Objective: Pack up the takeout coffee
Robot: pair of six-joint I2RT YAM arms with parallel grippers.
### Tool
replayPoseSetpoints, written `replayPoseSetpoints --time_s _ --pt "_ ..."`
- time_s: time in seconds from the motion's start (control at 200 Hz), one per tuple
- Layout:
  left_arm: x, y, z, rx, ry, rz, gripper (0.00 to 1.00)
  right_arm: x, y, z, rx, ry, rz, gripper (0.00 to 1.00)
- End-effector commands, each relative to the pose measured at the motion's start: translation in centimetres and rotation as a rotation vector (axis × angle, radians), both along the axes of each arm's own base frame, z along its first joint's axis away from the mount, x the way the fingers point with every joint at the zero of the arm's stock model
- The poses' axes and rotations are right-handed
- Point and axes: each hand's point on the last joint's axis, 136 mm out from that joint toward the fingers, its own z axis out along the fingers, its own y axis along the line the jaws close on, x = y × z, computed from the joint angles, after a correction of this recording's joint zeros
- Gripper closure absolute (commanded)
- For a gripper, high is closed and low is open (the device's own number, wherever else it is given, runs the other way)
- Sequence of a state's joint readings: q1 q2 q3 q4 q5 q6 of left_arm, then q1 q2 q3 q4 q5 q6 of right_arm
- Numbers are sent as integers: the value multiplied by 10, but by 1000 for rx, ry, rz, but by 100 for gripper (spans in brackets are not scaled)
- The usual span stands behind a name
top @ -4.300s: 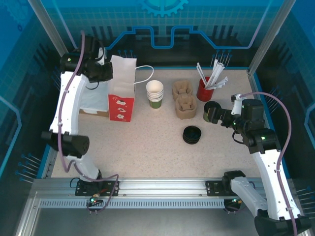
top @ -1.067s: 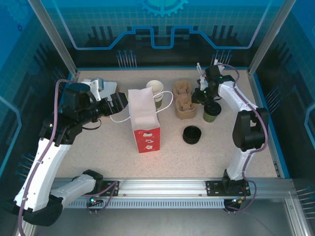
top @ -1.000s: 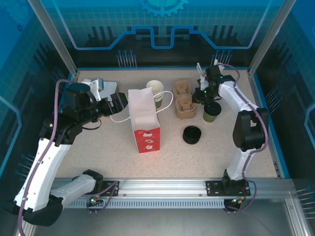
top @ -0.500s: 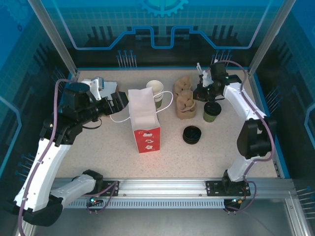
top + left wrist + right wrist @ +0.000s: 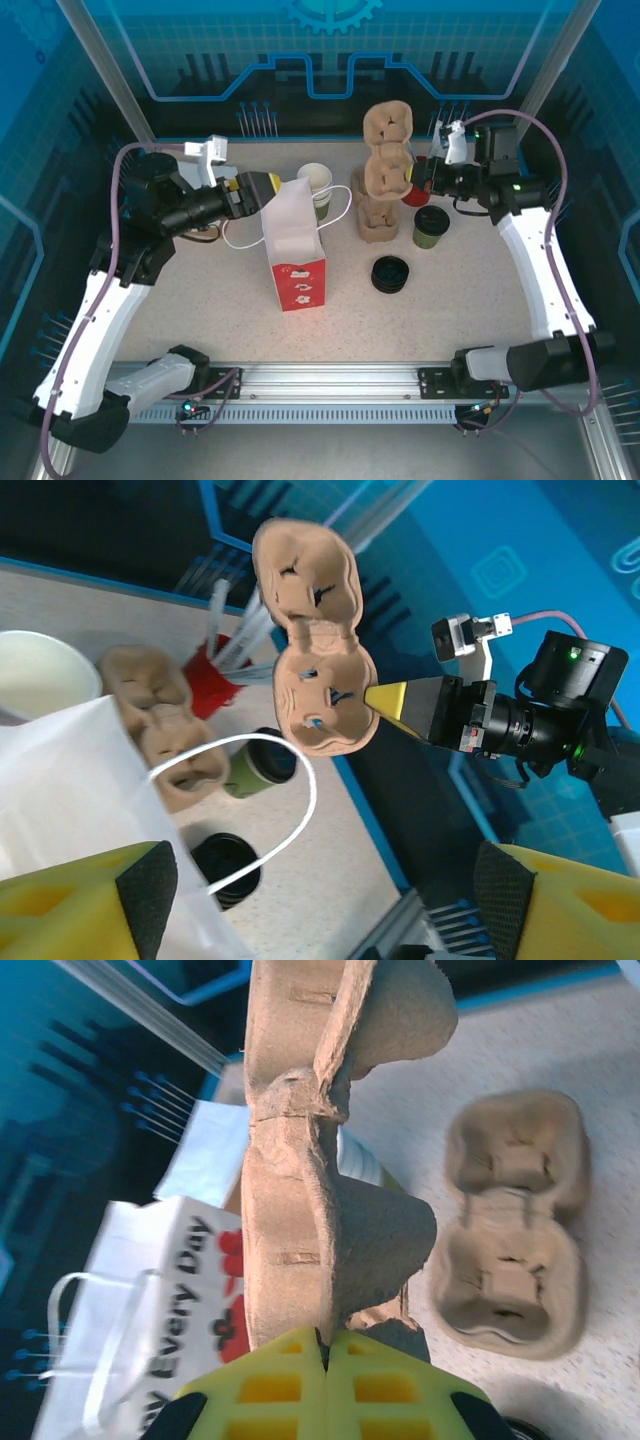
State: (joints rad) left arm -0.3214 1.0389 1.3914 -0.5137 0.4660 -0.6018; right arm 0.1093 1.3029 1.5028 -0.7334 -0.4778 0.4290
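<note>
The takeout coffee (image 5: 431,226) stands upright on the table with its black lid on, also in the left wrist view (image 5: 258,770). Neither gripper touches it. My right gripper (image 5: 418,176) hangs above and behind the cup, shut on the edge of a brown pulp cup carrier (image 5: 388,150) held up in the air. The right wrist view shows the yellow fingers (image 5: 325,1348) pinching the carrier (image 5: 300,1160). My left gripper (image 5: 258,187) is open at the top edge of the white and red paper bag (image 5: 293,240), its fingers (image 5: 80,900) wide apart beside the bag's handle (image 5: 300,800).
More carriers (image 5: 375,215) lie stacked between the bag and the coffee. A stack of lidless cups (image 5: 315,185) stands behind the bag. Loose black lids (image 5: 390,274) lie in front of the coffee. A red holder with straws (image 5: 415,192) stands at the back right.
My right gripper has lifted one carrier off the stack and swung it up and back. My left gripper has moved right to the bag's top edge.
</note>
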Motion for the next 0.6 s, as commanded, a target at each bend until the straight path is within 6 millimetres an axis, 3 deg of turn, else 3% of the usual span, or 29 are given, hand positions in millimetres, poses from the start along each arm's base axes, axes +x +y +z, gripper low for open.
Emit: replayPoseSetpoints --time_s 0.0,0.26,0.365,0.595 --pt "-5 -26 27 -95 -60 -152 21 -13 12 52 110 -124 77 100" --pt "8 -64 42 -133 -93 -285 27 -46 36 118 221 -245 226 100" --pt "11 -80 47 -140 -104 -333 29 -54 47 130 244 -256 272 100" --pt "20 -100 51 -157 -112 -357 35 -62 68 136 284 -237 350 100"
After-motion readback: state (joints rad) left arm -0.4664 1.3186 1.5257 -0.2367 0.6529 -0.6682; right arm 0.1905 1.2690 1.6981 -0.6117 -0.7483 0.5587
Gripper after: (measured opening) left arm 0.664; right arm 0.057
